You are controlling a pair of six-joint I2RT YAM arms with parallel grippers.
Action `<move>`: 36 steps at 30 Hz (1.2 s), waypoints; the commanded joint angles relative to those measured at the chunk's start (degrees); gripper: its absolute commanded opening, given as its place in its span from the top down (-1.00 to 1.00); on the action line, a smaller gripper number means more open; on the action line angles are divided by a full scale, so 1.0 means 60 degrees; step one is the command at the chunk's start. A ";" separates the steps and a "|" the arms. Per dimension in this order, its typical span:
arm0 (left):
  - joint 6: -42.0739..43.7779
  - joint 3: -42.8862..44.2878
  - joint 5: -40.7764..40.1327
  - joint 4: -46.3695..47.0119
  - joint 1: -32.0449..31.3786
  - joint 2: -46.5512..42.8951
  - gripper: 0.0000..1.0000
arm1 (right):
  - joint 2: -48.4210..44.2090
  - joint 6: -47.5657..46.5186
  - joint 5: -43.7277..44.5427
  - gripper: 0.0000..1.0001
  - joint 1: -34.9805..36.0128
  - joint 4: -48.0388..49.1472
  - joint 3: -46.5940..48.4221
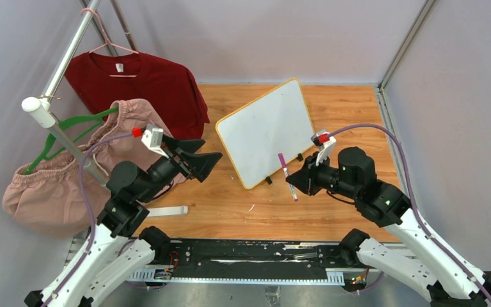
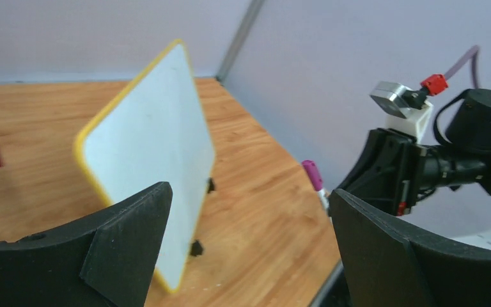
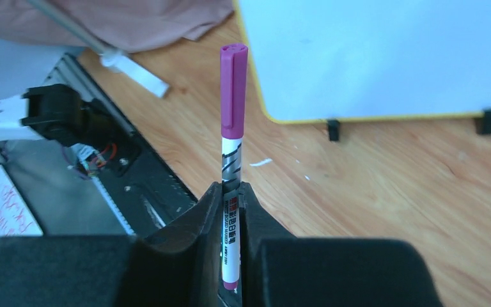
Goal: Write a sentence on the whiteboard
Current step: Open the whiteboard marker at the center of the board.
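The whiteboard (image 1: 265, 131), white with a yellow frame and two small black feet, stands tilted on the wooden table; its face (image 3: 383, 51) is blank and no sentence shows on it. My right gripper (image 1: 297, 181) hovers just in front of the board's lower right corner, shut on a white marker (image 3: 233, 89) whose purple cap is on and points up toward the board. My left gripper (image 1: 211, 149) hangs left of the board (image 2: 147, 153), jaws wide open and holding nothing (image 2: 249, 192). The marker's cap (image 2: 312, 174) shows beyond its right finger.
A red shirt (image 1: 137, 83) on a pink hanger and a pink garment (image 1: 70, 173) with a green hanger (image 1: 70, 131) hang from a metal rack pole (image 1: 64, 137) at the left. A short white bar (image 1: 166, 210) lies near the table's front edge. Grey walls enclose the table.
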 commanded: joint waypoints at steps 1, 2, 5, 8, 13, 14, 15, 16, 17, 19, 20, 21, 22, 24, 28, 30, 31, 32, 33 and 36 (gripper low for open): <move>-0.1550 0.0950 0.2430 0.0570 -0.0028 0.1251 -1.00 | 0.0317 -0.0222 -0.0376 1.00 0.0949 0.1249 0.0662; -0.1763 0.1057 0.2574 0.0591 -0.0021 0.1421 -1.00 | 0.0438 -0.0253 -0.0202 1.00 0.1167 0.1411 0.0747; -0.2153 0.1157 0.2684 0.0878 -0.0044 0.1531 -1.00 | 0.0694 -0.0258 0.0302 1.00 0.1755 0.2050 0.0792; -0.2379 0.1171 0.2684 0.1118 -0.0035 0.1492 -1.00 | 0.0862 -0.0149 0.0602 1.00 0.2195 0.2946 0.0658; -0.2643 0.1396 0.3092 0.1125 -0.0038 0.1919 -1.00 | 0.1329 -0.0075 0.0957 1.00 0.2740 0.3935 0.0780; -0.2679 0.1422 0.3175 0.1120 -0.0048 0.2025 -1.00 | 0.1429 -0.0075 0.0992 1.00 0.2833 0.4102 0.0826; -0.2713 0.1431 0.3224 0.1127 -0.0038 0.2115 -1.00 | 0.1537 -0.0075 0.1033 1.00 0.2909 0.4234 0.0894; -0.2756 0.1432 0.3250 0.1128 -0.0046 0.2190 -1.00 | 0.1631 -0.0100 0.1051 1.00 0.2972 0.4351 0.0957; -0.2780 0.1432 0.3264 0.1125 -0.0044 0.2254 -1.00 | 0.1732 -0.0093 0.1059 1.00 0.3031 0.4448 0.1025; -0.2820 0.1432 0.3295 0.1128 -0.0040 0.2368 -0.99 | 0.1946 -0.0115 0.1088 1.00 0.3128 0.4578 0.1158; -0.2835 0.1435 0.3294 0.1128 -0.0054 0.2420 -0.97 | 0.2039 -0.0118 0.1100 1.00 0.3175 0.4631 0.1193; -0.2843 0.1443 0.3301 0.1128 -0.0052 0.2461 -0.95 | 0.2128 -0.0132 0.1127 1.00 0.3236 0.4705 0.1238; -0.2845 0.1446 0.3346 0.1128 -0.0057 0.2508 -0.93 | 0.2160 -0.0128 0.1143 1.00 0.3275 0.4743 0.1262; -0.2869 0.1446 0.3429 0.1121 -0.0059 0.2615 -0.89 | 0.2253 -0.0133 0.1162 1.00 0.3324 0.4742 0.1318; -0.2858 0.1487 0.3563 0.1187 -0.0079 0.2742 -0.80 | 0.2428 -0.0130 0.1163 1.00 0.3368 0.5112 0.1447; -0.2858 0.1476 0.3622 0.1249 -0.0107 0.2782 -0.72 | 0.2530 -0.0137 0.1131 1.00 0.3381 0.5130 0.1519; -0.2858 0.1476 0.3644 0.1283 -0.0108 0.2806 -0.68 | 0.2568 -0.0138 0.1120 1.00 0.3377 0.5135 0.1550; -0.2858 0.1476 0.3672 0.1299 -0.0108 0.2822 -0.64 | 0.2615 -0.0145 0.1119 1.00 0.3391 0.5156 0.1557; -0.2845 0.1489 0.3685 0.1303 -0.0121 0.2835 -0.61 | 0.2648 -0.0148 0.1119 1.00 0.3398 0.5164 0.1569; -0.2837 0.1478 0.3720 0.1342 -0.0119 0.2851 -0.49 | 0.2684 -0.0164 0.1133 1.00 0.3409 0.5213 0.1576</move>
